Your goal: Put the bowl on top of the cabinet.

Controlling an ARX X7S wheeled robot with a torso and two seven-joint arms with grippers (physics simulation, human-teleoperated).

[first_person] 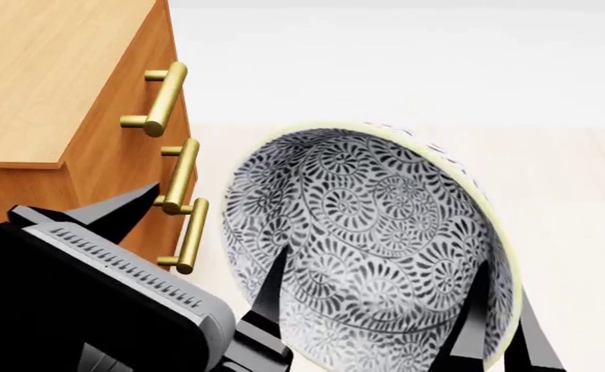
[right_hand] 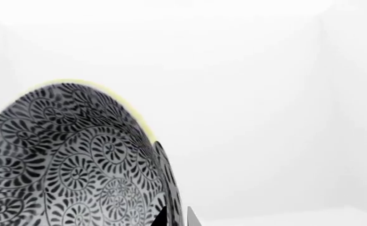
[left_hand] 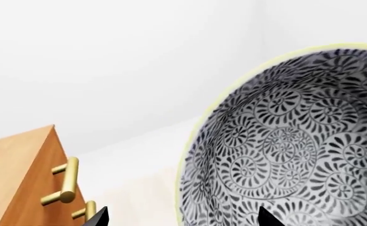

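Centrally, bowl (first_person: 370,240): tilted, patterned inside facing head camera, raised off floor, just right of cabinet (first_person: 44,101) front. Both grippers clamp its rim: left gripper (first_person: 266,298) fingers at near-left edge, right gripper (first_person: 494,325) fingers astride near-right edge. Brass handles (first_person: 163,97) on cabinet front.

No text, label, brand, number or sign can be read in any view. The bowl (first_person: 370,232) carries only a dark floral pattern, and the cabinet (first_person: 44,85) shows plain wood with brass handles (first_person: 163,99).
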